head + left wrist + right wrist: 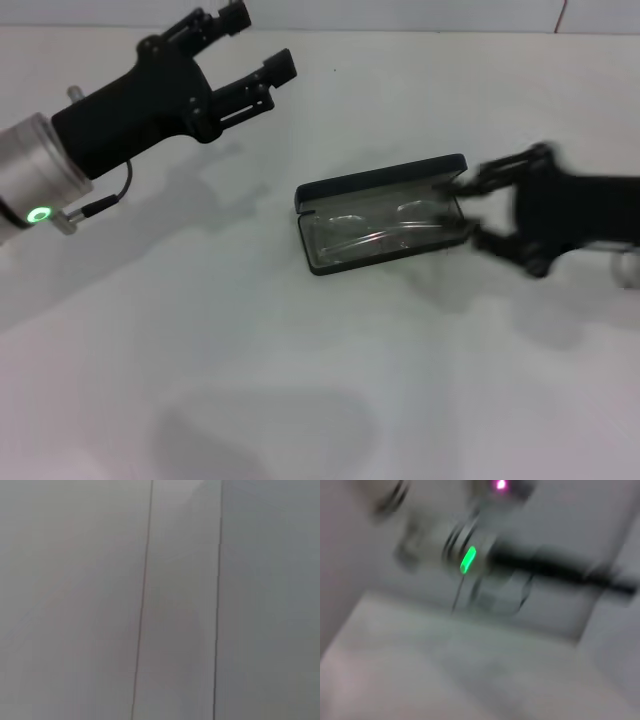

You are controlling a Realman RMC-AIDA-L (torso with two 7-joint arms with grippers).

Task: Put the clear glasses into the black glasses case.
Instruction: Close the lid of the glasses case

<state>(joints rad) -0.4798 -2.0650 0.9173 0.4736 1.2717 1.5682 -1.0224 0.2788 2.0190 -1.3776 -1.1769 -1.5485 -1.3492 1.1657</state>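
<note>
The black glasses case (335,265) lies open in the middle of the white table (300,400), its lid (380,180) tilted up at the back. The clear glasses (385,228) rest inside it on the lining. My right gripper (468,208) is open just off the case's right end, one finger near the lid corner, the other near the front corner; it holds nothing. My left gripper (258,45) is raised at the far left, well away from the case, open and empty. Neither wrist view shows the case or glasses.
In the right wrist view the left arm (540,567) appears far off, with a green light (468,560) on it. The left wrist view shows only a plain grey wall.
</note>
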